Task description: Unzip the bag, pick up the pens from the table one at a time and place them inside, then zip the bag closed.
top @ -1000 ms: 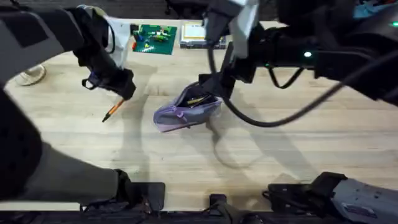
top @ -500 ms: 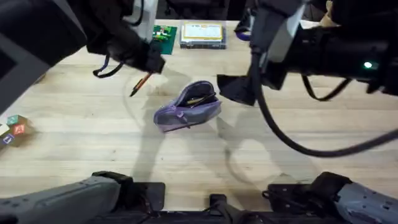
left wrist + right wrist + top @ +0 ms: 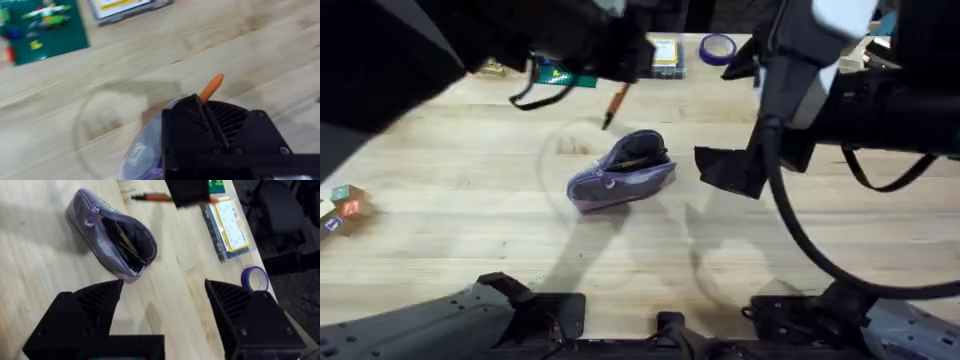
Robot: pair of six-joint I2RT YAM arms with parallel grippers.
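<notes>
Pale butcher-block planks made up the desk (image 3: 470, 220), and the bag (image 3: 620, 172) lay unzipped near its middle with a black pen (image 3: 127, 242) inside. Above the bag toward the far edge, the left gripper (image 3: 620, 62) was clamped on the orange pen (image 3: 616, 104). The right gripper (image 3: 162, 292) hung over the desk just beside the bag, its jaws spread wide and holding nothing.
</notes>
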